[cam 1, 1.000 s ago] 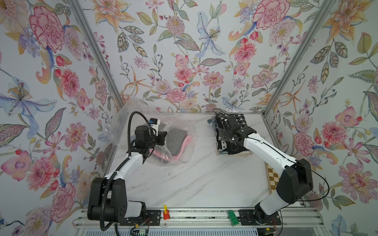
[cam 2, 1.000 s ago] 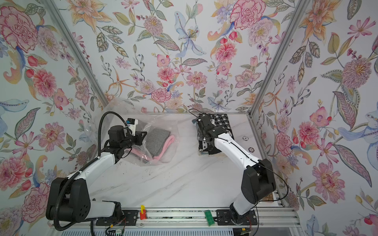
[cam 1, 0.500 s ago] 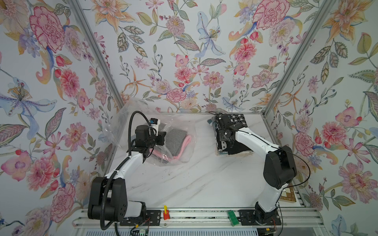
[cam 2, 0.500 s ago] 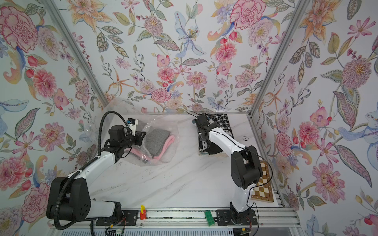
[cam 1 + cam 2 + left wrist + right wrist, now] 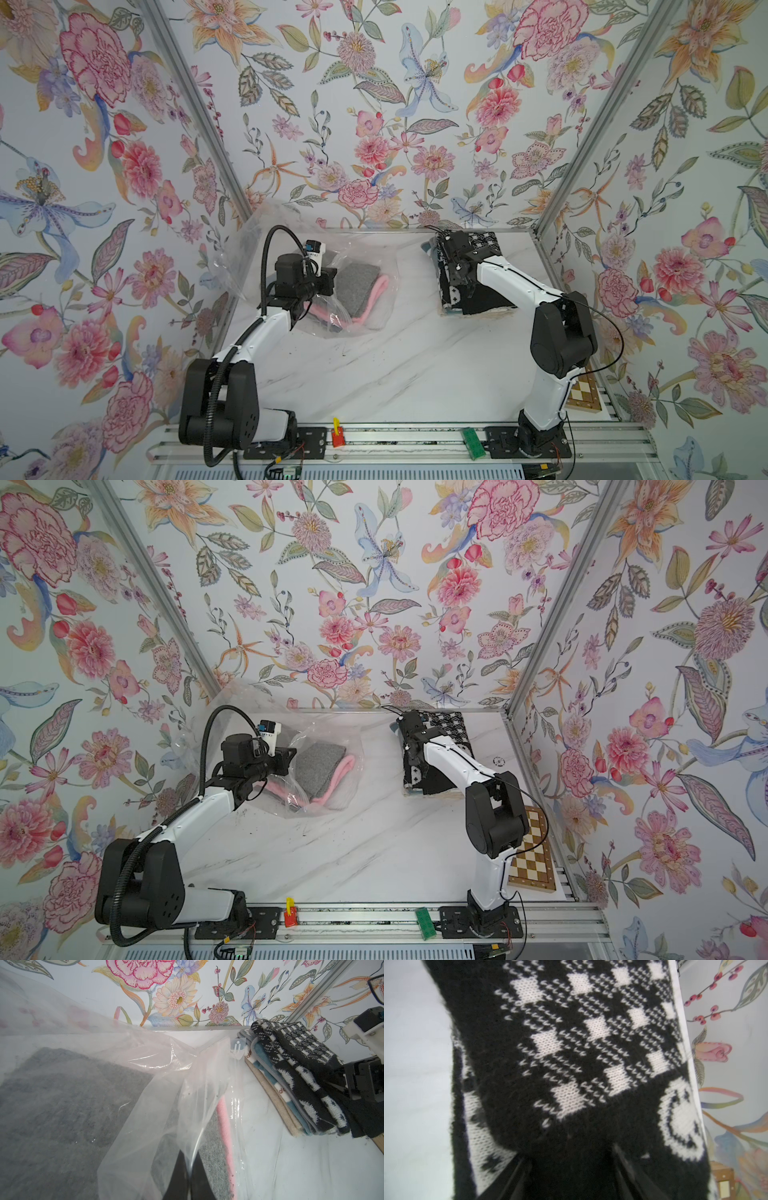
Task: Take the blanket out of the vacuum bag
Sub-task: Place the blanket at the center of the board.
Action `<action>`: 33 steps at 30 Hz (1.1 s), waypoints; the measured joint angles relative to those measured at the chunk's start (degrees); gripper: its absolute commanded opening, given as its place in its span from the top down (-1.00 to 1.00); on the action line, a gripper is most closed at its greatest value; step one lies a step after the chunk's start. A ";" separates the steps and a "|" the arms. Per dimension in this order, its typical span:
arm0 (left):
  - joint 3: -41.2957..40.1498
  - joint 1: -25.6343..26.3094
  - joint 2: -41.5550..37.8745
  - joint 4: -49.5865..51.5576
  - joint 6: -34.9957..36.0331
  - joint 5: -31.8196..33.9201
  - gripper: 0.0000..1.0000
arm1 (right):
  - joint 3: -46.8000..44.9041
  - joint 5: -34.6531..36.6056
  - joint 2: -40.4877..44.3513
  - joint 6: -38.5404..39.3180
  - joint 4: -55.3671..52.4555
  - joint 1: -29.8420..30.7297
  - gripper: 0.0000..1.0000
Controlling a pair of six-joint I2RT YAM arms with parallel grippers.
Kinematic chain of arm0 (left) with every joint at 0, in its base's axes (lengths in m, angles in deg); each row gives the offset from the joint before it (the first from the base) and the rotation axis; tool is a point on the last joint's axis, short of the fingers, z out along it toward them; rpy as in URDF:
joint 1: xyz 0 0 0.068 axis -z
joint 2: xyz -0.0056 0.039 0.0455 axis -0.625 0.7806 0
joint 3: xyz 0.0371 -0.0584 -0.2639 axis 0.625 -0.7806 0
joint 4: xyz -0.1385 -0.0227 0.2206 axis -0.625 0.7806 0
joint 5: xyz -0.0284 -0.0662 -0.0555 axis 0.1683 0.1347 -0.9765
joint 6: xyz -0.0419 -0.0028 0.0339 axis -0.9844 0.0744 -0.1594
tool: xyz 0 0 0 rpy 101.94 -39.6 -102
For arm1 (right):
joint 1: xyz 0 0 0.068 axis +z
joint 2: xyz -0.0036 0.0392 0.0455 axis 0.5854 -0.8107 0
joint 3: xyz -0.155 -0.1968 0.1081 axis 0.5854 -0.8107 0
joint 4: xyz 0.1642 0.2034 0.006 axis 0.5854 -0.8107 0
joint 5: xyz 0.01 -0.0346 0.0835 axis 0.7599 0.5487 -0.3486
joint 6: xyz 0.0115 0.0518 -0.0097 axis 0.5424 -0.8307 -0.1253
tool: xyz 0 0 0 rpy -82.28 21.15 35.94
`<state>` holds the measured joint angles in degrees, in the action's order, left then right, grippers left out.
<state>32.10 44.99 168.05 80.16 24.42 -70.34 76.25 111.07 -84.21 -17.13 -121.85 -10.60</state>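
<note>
The vacuum bag (image 5: 266,237) is crinkly clear plastic at the table's back left, and it shows in both top views. A folded grey blanket (image 5: 357,286) and a pink one (image 5: 376,297) lie inside it. My left gripper (image 5: 188,1159) is shut on a fold of the bag's plastic (image 5: 145,1059) beside the grey blanket. At the back right my right gripper (image 5: 571,1167) rests on a black-and-white knit blanket (image 5: 591,1028) that tops a stack (image 5: 486,243). Its fingers stand apart with black knit filling the gap between them.
Under the knit blanket lie teal-and-white and beige folded blankets (image 5: 268,1068). A chessboard (image 5: 532,862) sits at the table's right front edge. Red (image 5: 338,436) and green (image 5: 473,442) pieces sit on the front rail. Floral walls close in the back and both sides.
The right arm's elbow has swung in from the right and folded up, while its gripper stays on the stack with jaws narrower. The left arm and bag have not moved.
</note>
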 measured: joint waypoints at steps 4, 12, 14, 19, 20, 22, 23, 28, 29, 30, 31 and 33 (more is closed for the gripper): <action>0.09 0.00 -0.02 -0.02 0.00 -0.02 0.93 | 0.83 -0.96 -1.05 0.48 -0.02 -0.20 -0.01; 0.09 0.00 -0.02 0.02 0.00 -0.02 0.93 | 2.34 -2.21 -2.03 0.63 -0.02 -0.11 0.01; 0.09 0.00 -0.02 0.07 0.00 -0.02 0.93 | 2.67 -2.25 -2.12 0.70 -0.07 -0.09 0.24; 0.09 0.00 -0.02 0.20 0.00 -0.04 0.93 | 3.06 -2.19 -2.12 1.38 -0.07 -0.15 0.56; 0.11 0.00 -0.02 0.20 0.00 -0.04 0.93 | 3.06 -2.21 -2.14 1.46 -0.07 -0.15 0.74; 0.11 0.00 -0.02 0.28 0.00 -0.04 0.93 | 3.06 -2.21 -2.27 1.62 -0.13 -0.26 1.00; 0.11 0.00 -0.02 0.37 0.00 -0.02 0.93 | 3.08 -2.21 -2.38 1.95 -0.20 -0.31 1.00; 0.11 0.00 -0.02 0.44 0.02 0.11 0.93 | 4.04 -2.36 -2.86 2.73 -0.66 -0.52 1.00; 0.11 0.00 -0.02 0.44 0.02 0.13 0.93 | 4.33 -2.49 -2.86 2.80 -0.85 -0.55 1.00; 0.13 0.00 -0.02 0.44 0.02 0.13 0.93 | 4.59 -2.82 -2.86 2.97 -0.96 -0.61 1.00; 0.20 0.00 -0.02 0.57 0.02 0.13 0.93 | 4.85 -3.34 -2.84 3.17 -1.05 -0.66 1.00; 0.33 0.00 -0.02 0.61 0.02 0.15 0.93 | 5.51 -4.92 -2.75 3.67 -1.14 -0.90 1.00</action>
<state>32.43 44.99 168.03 80.77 24.44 -70.18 81.76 106.16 -86.96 -13.46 -122.98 -11.50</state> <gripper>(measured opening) 0.047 0.053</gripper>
